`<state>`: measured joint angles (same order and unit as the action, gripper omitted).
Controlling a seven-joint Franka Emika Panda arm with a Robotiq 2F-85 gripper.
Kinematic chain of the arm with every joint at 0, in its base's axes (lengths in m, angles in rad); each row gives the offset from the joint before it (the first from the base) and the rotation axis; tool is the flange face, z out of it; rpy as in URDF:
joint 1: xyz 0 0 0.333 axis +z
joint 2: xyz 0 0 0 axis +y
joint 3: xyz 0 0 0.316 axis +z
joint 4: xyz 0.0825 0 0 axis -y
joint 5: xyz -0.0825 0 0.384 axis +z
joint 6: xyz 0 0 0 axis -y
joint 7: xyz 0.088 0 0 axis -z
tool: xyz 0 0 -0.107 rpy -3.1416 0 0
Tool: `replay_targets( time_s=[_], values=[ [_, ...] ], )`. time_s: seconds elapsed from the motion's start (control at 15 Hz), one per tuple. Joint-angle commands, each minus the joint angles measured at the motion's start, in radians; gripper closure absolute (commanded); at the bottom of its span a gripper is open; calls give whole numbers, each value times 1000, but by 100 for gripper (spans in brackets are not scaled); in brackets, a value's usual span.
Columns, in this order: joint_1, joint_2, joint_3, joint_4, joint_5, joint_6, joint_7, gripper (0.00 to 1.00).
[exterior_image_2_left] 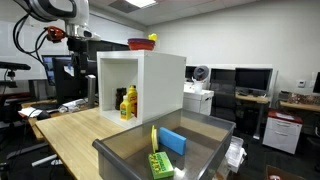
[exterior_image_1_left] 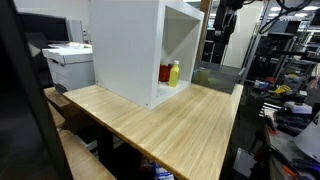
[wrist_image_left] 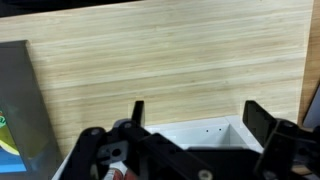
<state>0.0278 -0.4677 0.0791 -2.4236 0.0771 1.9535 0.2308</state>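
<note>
Jaws open near white cabinet (exterior_image_2_left: 150, 80); bottle (exterior_image_1_left: 174, 72) label unreadable.

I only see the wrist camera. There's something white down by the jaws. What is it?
Observer: A white box on the table, open on one side. Bottles stand inside, and one is yellow.
Operator: Is anything on top of it?
Observer: Yes, a red bowl with something yellow in it.
Operator: And the gray thing at the edge of my picture?
Observer: That's a bin. A blue block lies in it, next to something green.
</note>
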Motion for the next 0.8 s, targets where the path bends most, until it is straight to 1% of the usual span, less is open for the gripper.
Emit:
replay_targets(
  time_s=[0.0,0.73],
  values=[
    [-30,-47,-1,0,-27,-40,36,0],
    [-137,-53,-33,39,-78,-22,127,0]
  ],
)
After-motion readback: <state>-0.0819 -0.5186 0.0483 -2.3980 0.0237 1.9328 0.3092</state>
